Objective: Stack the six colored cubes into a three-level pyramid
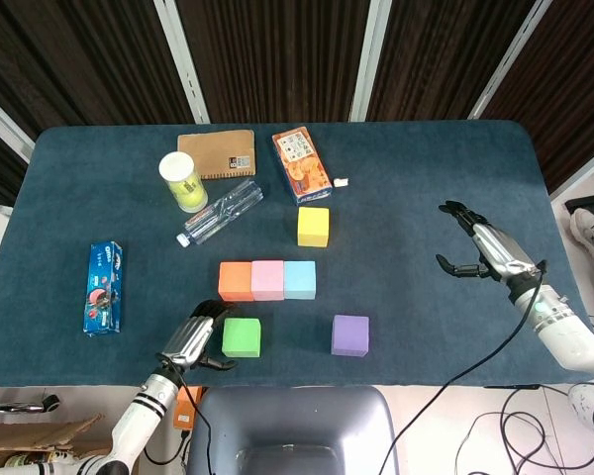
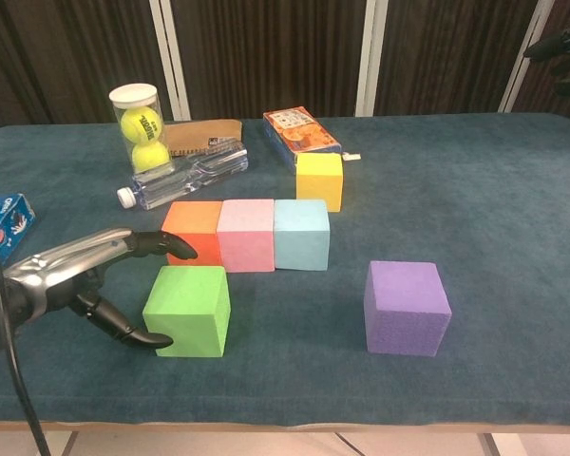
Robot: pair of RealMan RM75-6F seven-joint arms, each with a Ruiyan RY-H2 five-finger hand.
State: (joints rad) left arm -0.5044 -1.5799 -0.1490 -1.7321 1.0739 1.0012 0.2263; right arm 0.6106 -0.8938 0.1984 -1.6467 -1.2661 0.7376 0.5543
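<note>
The green cube [image 2: 187, 310] sits alone on the table [image 2: 494, 199], just in front of a touching row of orange [image 2: 192, 233], pink [image 2: 246, 235] and blue [image 2: 301, 234] cubes. The left hand [image 2: 85, 285] flanks its left side, fingers spread, thumb tip at or nearly on the cube's lower edge; nothing is gripped. A lopsided squeeze could shove the cube sideways or tip it. Lifting it low risks clipping the orange cube and breaking the row. The right hand [image 1: 480, 249] hovers spread and empty, well apart.
</note>
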